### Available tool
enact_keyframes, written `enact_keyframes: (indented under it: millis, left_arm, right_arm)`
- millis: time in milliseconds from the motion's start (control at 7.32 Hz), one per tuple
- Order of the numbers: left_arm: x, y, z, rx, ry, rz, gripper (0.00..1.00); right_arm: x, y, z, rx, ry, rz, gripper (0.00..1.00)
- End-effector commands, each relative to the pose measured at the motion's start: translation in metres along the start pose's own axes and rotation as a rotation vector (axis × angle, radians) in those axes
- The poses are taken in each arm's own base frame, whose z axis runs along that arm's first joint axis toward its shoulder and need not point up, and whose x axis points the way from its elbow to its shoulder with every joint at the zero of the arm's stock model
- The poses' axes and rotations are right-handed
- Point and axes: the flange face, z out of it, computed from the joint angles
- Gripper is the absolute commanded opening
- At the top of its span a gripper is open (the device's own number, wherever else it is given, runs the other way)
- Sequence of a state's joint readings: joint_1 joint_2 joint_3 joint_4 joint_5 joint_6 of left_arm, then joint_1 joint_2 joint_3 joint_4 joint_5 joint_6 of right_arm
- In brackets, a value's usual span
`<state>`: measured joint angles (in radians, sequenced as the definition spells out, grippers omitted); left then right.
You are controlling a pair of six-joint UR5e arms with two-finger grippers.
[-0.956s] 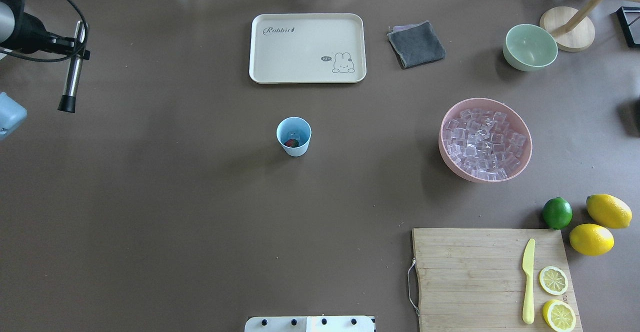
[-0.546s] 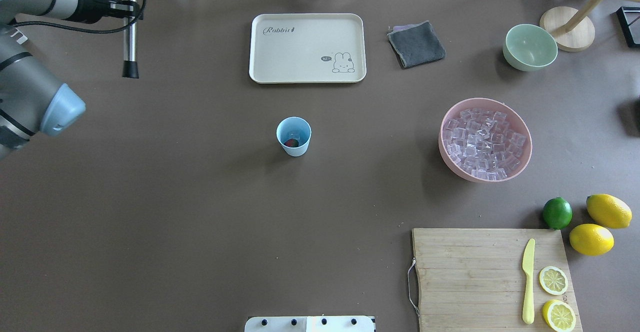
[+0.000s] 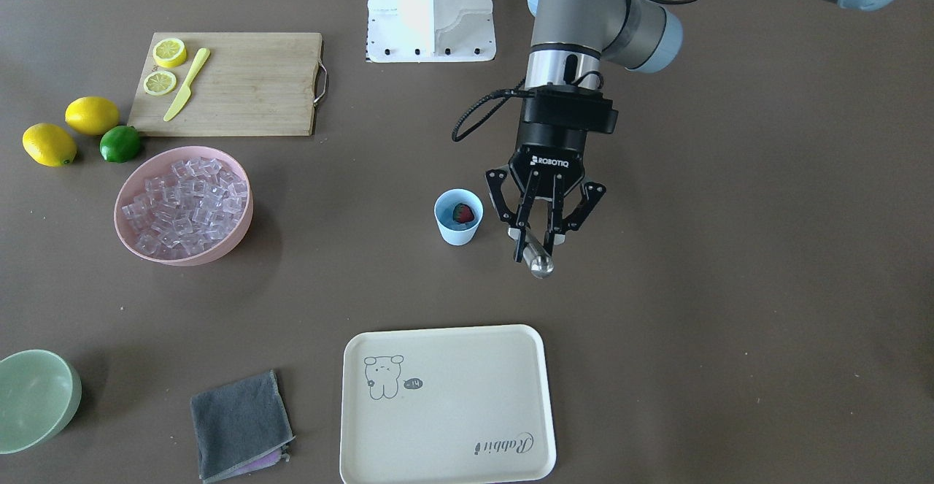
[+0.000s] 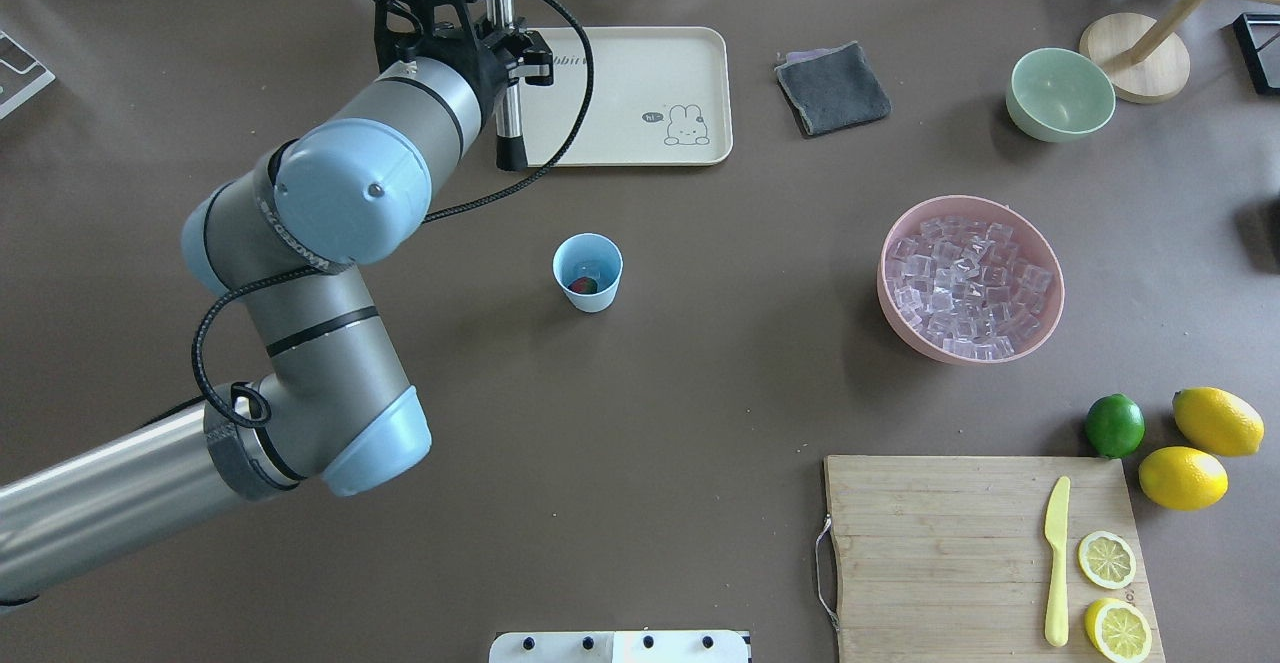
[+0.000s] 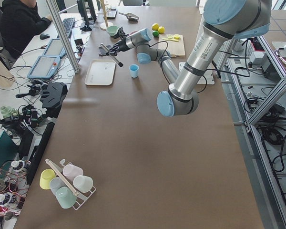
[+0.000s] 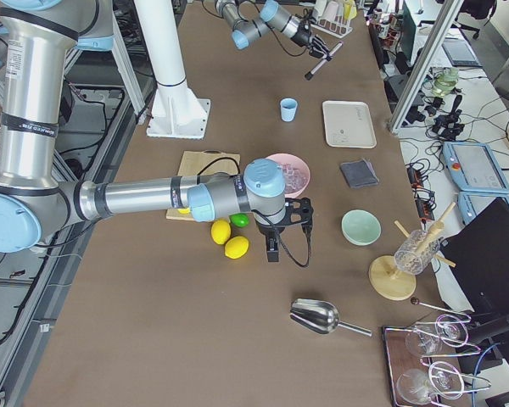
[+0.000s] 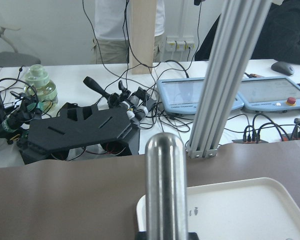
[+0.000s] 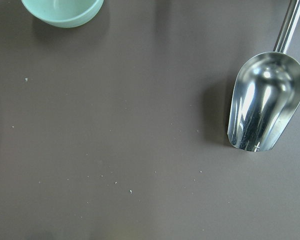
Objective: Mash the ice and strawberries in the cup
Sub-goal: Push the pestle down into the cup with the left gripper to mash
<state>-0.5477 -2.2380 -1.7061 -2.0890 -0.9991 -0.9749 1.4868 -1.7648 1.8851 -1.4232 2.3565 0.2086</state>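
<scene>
The light-blue cup (image 4: 587, 271) (image 3: 458, 215) stands upright mid-table with a red strawberry (image 3: 463, 213) in its bottom and a pale clear piece beside it. The ice (image 4: 968, 283) fills the pink bowl (image 4: 1050, 328) to the right. My left gripper (image 4: 503, 43) (image 3: 538, 239) is shut on a silver muddler (image 4: 510, 113) with a black tip, held slanting above the table beyond the cup, over the tray's left edge. In the left wrist view the muddler (image 7: 165, 190) fills the centre. My right gripper (image 6: 276, 242) shows only in the exterior right view, near the lemons; it is open.
A cream tray (image 4: 620, 93), a grey cloth (image 4: 832, 88) and a green bowl (image 4: 1060, 93) lie along the far side. The cutting board (image 4: 930, 553) carries a yellow knife and lemon slices, with a lime and two lemons beside it. A metal scoop (image 8: 262, 107) lies under the right wrist.
The left arm has swung in from the table's left edge toward the right, carrying the muddler to the tray's left edge. The cup has not moved.
</scene>
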Motion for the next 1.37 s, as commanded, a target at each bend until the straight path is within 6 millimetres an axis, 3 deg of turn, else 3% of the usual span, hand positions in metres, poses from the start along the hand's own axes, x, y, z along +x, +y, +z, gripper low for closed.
enact_keyframes:
  millis: [0, 137, 273, 546, 683, 820, 956, 1093, 1229]
  left_arm:
    - [0.056, 0.05, -0.049, 0.118, -0.02, -0.02, 0.23]
    - [0.058, 0.072, -0.045, 0.114, -0.003, -0.042, 0.23]
    - [0.056, 0.096, -0.029, 0.134, -0.029, -0.061, 0.23]
    - [0.05, 0.11, -0.02, 0.152, -0.055, -0.053, 0.23]
    - [0.047, 0.133, -0.007, 0.144, -0.061, -0.055, 0.23]
    - [0.049, 0.139, -0.012, 0.143, -0.02, -0.089, 0.23]
    - [0.055, 0.164, -0.022, 0.118, -0.007, -0.076, 0.23]
    - [0.053, 0.17, -0.02, 0.113, -0.013, -0.06, 0.23]
    - [0.054, 0.146, -0.023, 0.13, -0.004, -0.072, 0.23]
  right_arm:
    - [0.002, 0.002, 0.001, -0.003, 0.0, 0.005, 1.0]
    - [0.001, 0.001, 0.001, -0.002, -0.001, 0.002, 0.99]
    - [0.001, 0.001, 0.0, -0.001, -0.001, 0.003, 1.0]
    - [0.0, -0.001, 0.001, -0.002, -0.001, 0.002, 1.0]
    - [0.0, -0.003, 0.003, -0.007, 0.001, 0.003, 1.0]
    - [-0.003, -0.005, 0.003, -0.008, 0.0, -0.004, 1.0]
    - [-0.002, -0.005, 0.006, -0.012, 0.003, -0.003, 1.0]
    - [-0.002, -0.005, 0.005, -0.011, 0.003, -0.004, 1.0]
    - [-0.002, -0.005, 0.005, -0.011, 0.003, -0.004, 0.99]
